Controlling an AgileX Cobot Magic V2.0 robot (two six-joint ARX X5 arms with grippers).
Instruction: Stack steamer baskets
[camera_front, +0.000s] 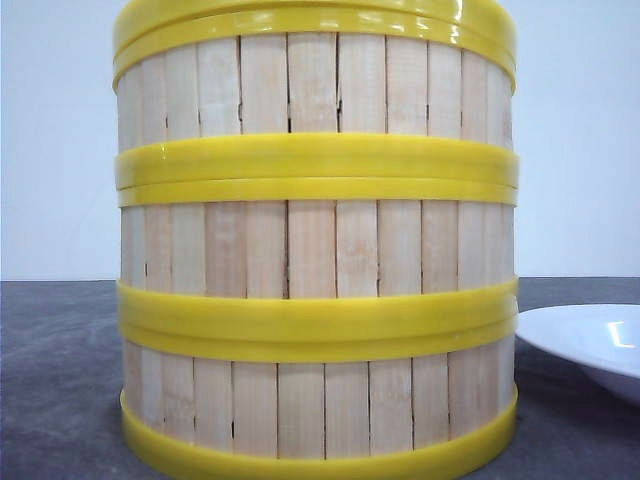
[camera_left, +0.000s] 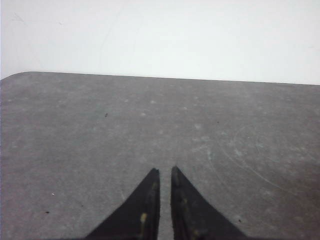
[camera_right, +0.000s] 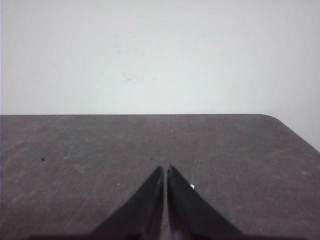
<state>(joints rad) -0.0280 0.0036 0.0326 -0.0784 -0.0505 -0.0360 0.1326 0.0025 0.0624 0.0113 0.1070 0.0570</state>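
Observation:
Three steamer baskets stand stacked in one column that fills the front view: the bottom basket (camera_front: 320, 410), the middle one (camera_front: 320, 245) and the top one (camera_front: 320, 85), whose upper rim runs out of frame. All have pale bamboo slats and yellow rims. Neither gripper appears in the front view. In the left wrist view my left gripper (camera_left: 165, 170) hangs over bare table, its fingers nearly together with nothing between them. My right gripper (camera_right: 165, 168) is shut and empty over bare table too. Neither wrist view shows a basket.
A white plate (camera_front: 590, 340) lies on the dark grey table (camera_front: 60, 350) just right of the stack. A pale wall stands behind the table's far edge. A small white speck (camera_right: 192, 187) lies beside the right fingers.

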